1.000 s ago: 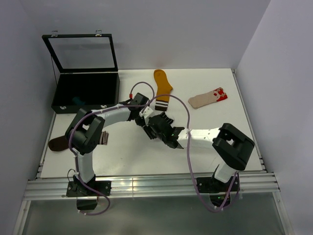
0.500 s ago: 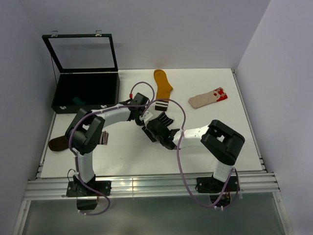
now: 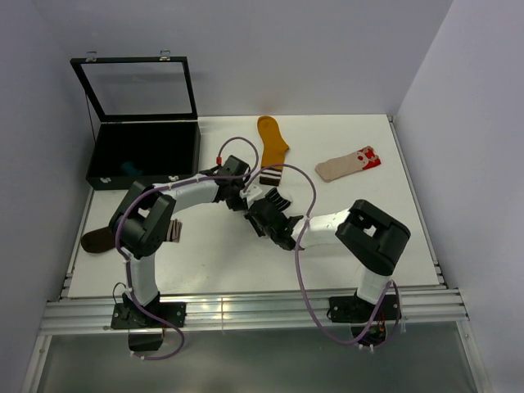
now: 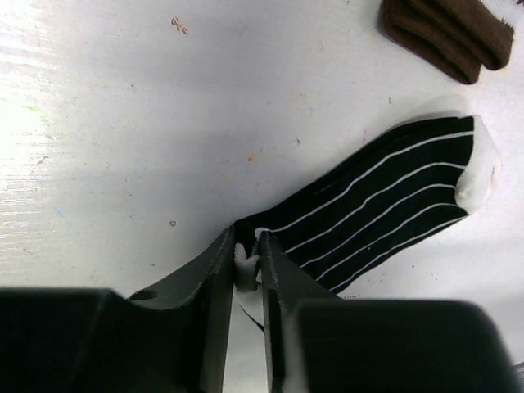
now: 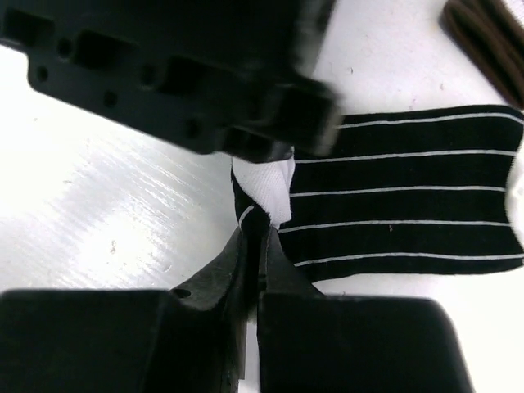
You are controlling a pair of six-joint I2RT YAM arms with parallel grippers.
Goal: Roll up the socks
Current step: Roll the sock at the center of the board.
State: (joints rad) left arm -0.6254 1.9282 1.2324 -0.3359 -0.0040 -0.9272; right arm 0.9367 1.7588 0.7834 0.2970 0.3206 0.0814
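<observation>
Near the middle of the white counter (image 3: 205, 262) the black-and-white striped sock (image 4: 385, 205) lies flat. It looks light, soft and limp, so an end edge is the best hold. The left end effector (image 4: 247, 266) and the right end effector (image 5: 255, 246) both pinch one white end.

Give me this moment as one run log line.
left end effector: shut on striped sock, white end | right end effector: shut on same end | sock: lying flat, unrolled
</observation>
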